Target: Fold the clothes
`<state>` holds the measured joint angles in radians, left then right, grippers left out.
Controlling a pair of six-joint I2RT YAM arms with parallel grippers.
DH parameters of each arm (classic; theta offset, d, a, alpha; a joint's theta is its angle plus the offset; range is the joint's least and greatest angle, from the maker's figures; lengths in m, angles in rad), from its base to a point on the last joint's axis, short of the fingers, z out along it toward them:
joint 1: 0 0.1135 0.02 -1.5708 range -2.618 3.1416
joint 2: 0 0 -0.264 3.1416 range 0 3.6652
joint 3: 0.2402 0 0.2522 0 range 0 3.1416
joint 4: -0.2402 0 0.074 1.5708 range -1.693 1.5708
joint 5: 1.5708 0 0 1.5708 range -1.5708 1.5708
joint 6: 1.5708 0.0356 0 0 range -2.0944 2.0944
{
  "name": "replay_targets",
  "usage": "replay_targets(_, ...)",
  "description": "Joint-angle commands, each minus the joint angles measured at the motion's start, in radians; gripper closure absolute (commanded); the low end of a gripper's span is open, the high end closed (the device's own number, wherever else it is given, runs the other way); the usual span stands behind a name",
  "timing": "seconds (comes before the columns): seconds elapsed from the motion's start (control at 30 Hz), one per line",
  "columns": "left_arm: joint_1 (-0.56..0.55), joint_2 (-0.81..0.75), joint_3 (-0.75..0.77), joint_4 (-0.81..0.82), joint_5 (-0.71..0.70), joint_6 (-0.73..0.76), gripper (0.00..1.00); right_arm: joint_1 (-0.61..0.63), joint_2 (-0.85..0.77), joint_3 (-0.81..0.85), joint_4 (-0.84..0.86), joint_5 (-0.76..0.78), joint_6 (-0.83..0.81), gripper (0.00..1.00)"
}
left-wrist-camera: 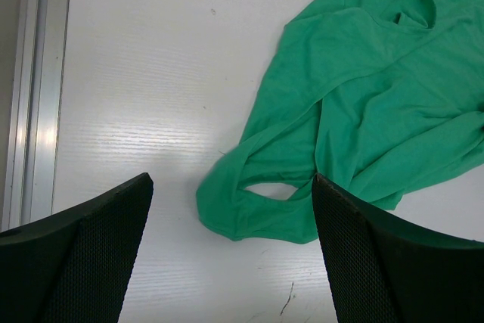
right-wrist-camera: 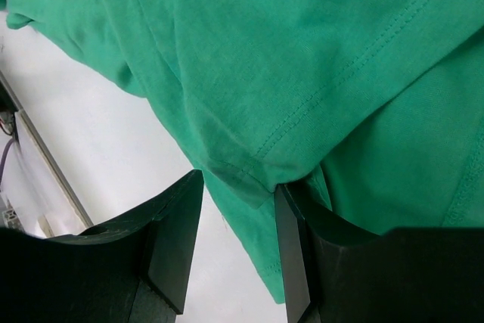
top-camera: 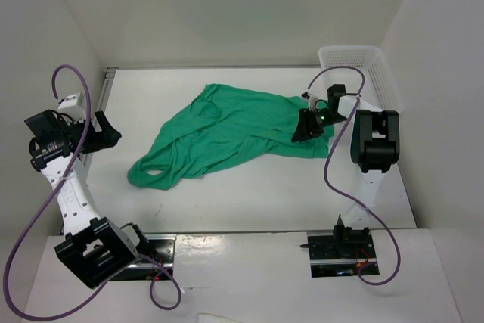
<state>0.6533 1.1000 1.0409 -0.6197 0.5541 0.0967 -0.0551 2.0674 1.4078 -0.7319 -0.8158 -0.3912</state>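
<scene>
Lying crumpled across the middle of the white desk [top-camera: 227, 202], the emerald-green T-shirt [top-camera: 227, 130] is stretched from its near-left end toward the white mesh basket [top-camera: 363, 66] in the far right corner. The right hand [top-camera: 307, 129] is set over the shirt's right edge; its fingers are held partly apart, with a stitched hem seen between them, unpinched. The left hand [top-camera: 106, 130] is spread wide above the desk's left side, apart from the shirt.

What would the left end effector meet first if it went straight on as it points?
Most likely the looped near end of the green T-shirt; the left end effector points at it, though depth is unclear.
</scene>
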Motion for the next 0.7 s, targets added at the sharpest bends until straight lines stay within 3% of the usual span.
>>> replay_targets(0.0,-0.003,-0.011,-0.004,0.026,0.006,-0.018,0.08,-0.006,-0.041,0.031,0.008,-0.046,-0.029,0.50)
replay_targets(0.17,-0.003,-0.011,-0.004,0.026,0.006,-0.018,0.08,-0.006,-0.050,0.031,-0.014,-0.088,-0.063,0.51)
replay_targets(0.43,-0.003,-0.011,-0.004,0.026,0.006,-0.018,0.08,-0.046,-0.050,0.022,-0.023,-0.149,-0.081,0.64)
replay_targets(0.67,-0.003,-0.011,-0.004,0.026,0.006,-0.018,0.08,-0.087,-0.029,0.013,-0.037,-0.198,-0.090,0.64)
